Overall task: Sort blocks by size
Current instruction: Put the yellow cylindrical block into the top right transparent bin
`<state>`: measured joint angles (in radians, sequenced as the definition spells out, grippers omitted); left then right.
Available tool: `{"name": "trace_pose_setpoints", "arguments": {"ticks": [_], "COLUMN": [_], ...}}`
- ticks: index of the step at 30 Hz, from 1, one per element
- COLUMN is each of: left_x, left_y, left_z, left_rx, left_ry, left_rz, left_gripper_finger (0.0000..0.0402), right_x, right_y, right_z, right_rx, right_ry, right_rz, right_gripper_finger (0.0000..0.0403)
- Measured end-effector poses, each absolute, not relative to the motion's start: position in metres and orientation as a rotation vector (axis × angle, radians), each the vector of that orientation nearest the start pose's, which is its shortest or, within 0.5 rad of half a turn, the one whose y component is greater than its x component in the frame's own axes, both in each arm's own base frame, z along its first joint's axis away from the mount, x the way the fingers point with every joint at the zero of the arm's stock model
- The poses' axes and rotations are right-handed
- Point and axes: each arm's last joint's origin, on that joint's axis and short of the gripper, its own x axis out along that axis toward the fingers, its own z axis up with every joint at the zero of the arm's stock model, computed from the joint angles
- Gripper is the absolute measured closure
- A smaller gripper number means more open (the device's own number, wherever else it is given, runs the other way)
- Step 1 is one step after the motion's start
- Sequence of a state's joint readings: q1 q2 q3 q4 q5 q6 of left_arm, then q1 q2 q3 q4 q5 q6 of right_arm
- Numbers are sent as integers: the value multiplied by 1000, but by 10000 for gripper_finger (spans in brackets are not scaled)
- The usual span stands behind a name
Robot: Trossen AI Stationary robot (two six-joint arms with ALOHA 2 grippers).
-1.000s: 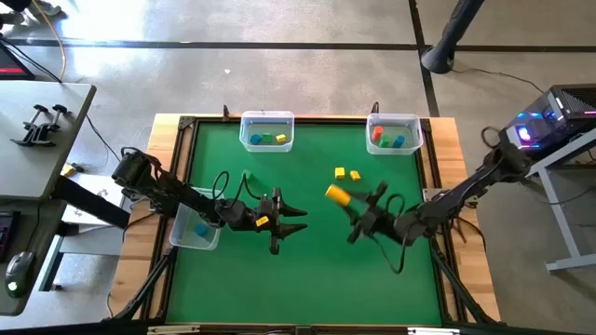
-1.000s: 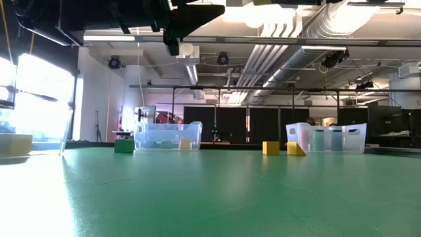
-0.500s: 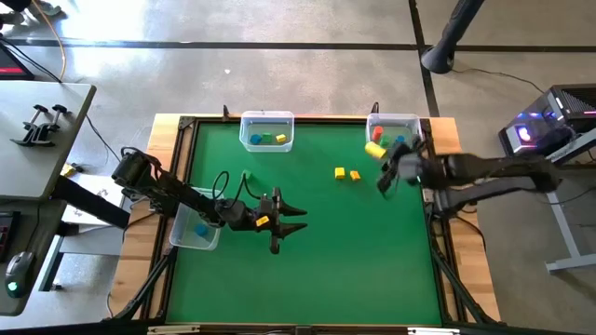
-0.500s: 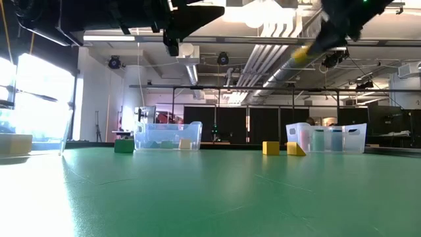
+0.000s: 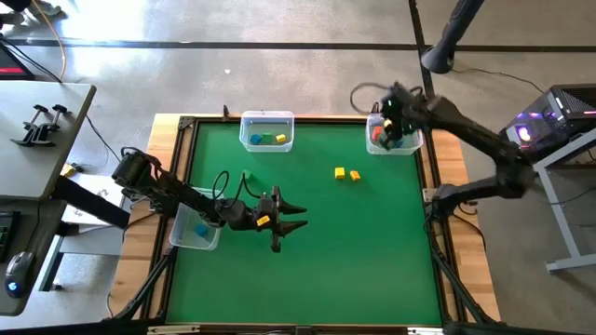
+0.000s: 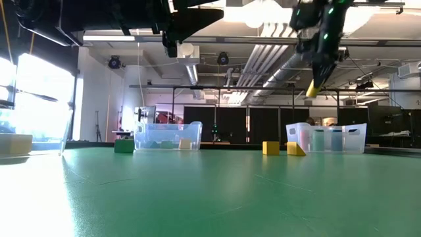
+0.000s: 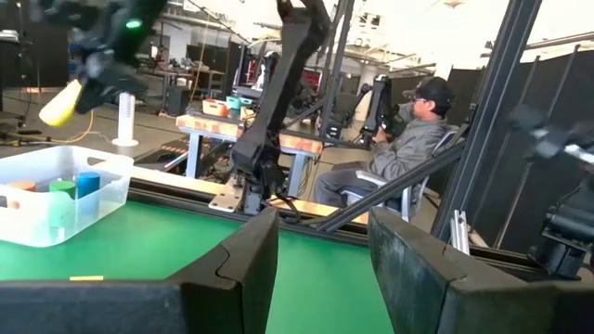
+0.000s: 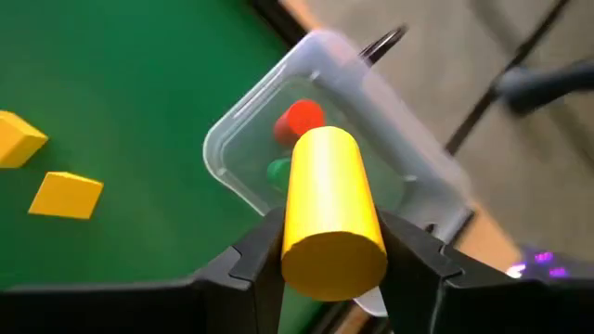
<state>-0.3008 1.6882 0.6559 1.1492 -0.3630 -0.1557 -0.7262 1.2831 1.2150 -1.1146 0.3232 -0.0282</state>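
My right gripper (image 5: 388,127) is shut on a yellow cylinder (image 8: 330,210) above the clear bin at the far right (image 5: 395,136); that bin holds red, green and blue blocks. In the low view the cylinder (image 6: 313,88) sticks out below the gripper (image 6: 321,62). Two small yellow blocks (image 5: 346,173) lie on the green mat. A clear bin at the far left (image 5: 267,131) holds blue, green and yellow blocks. My left gripper (image 5: 291,220) hovers open and empty over the mat's middle. My right gripper pinches the yellow cylinder by its curved sides (image 8: 290,243) between its two fingers (image 8: 252,252), near one end. The fingers lie along the cylinder, which juts out past their tips. They point down, slanting. The cylinder is lifted clear, tilted, above the far-right bin.
A third clear bin (image 5: 196,231) with a blue block sits at the mat's left edge under my left arm. A small green block (image 6: 123,146) stands on the mat beside the far-left bin. A seated person (image 7: 408,139) shows beyond the table.
My right gripper has carried the yellow cylinder from over the mat's middle somewhat down and toward the far right corner, and now holds it over the far-right bin. It has tipped so that the cylinder points down.
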Motion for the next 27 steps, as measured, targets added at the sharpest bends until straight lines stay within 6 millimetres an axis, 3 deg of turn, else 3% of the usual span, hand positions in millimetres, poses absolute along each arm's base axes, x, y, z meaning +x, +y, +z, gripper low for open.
{"name": "trace_pose_setpoints", "arguments": {"ticks": [6,11,17,27], "left_x": [311,311,311,311], "left_y": [-86,-86,-86,-86], "left_z": [197,197,196,196], "left_rx": [-193,-191,-190,-191], "left_ry": [-114,-109,-107,-106], "left_rz": [54,54,54,52], "left_gripper_finger": [248,248,248,248], "right_x": [160,155,153,153], "right_y": [-227,-264,-285,-295], "right_z": [282,256,234,215], "right_rx": [444,547,618,653], "right_ry": [1329,1437,1503,1540], "right_rz": [-843,-846,-841,-833], "right_gripper_finger": [269,269,269,269]}}
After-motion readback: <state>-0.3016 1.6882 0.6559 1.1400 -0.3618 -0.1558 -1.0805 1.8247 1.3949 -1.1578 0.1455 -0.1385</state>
